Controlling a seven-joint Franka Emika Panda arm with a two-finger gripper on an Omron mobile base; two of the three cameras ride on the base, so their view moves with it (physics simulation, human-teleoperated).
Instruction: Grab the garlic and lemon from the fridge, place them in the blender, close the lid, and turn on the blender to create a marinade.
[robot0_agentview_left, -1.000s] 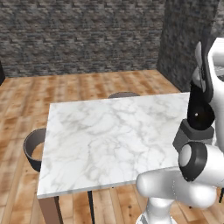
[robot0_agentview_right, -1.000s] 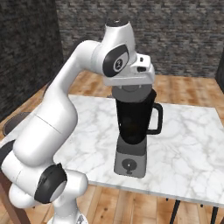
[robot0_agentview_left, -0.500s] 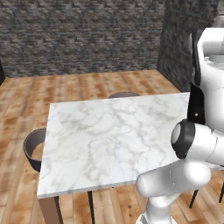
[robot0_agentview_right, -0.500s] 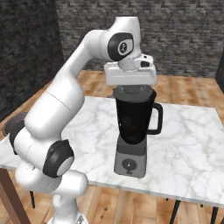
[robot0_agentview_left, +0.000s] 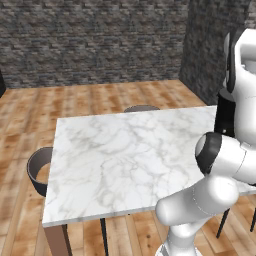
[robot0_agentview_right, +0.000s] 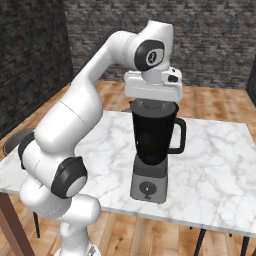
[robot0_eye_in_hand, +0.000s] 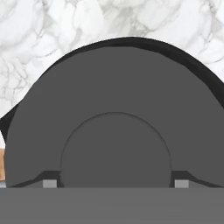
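lid is sitting right under the hand, a dark grey disc with a raised round centre, and it is covering nearly all of the black rim of the blender below it. the gripper is standing over that raised centre, one small tip showing on each side of it, but i cannot tell whether the tips are pressing the centre or are already loose from it. seen from the right base view, the white hand is hovering flat and low over the jar mouth, so the step in hand seems to be the closing of the lid. to do it well, the hand should be staying level and centred, pushing straight down until the disc is resting evenly on the rim all around, then opening and going straight up so that the lid is not dragged sideways. the jar is standing upright on its grey base with the round knob facing forward, near the front edge of the marble table. farther back, two dark stool seats are waiting beside the table, in front of the stone wall.
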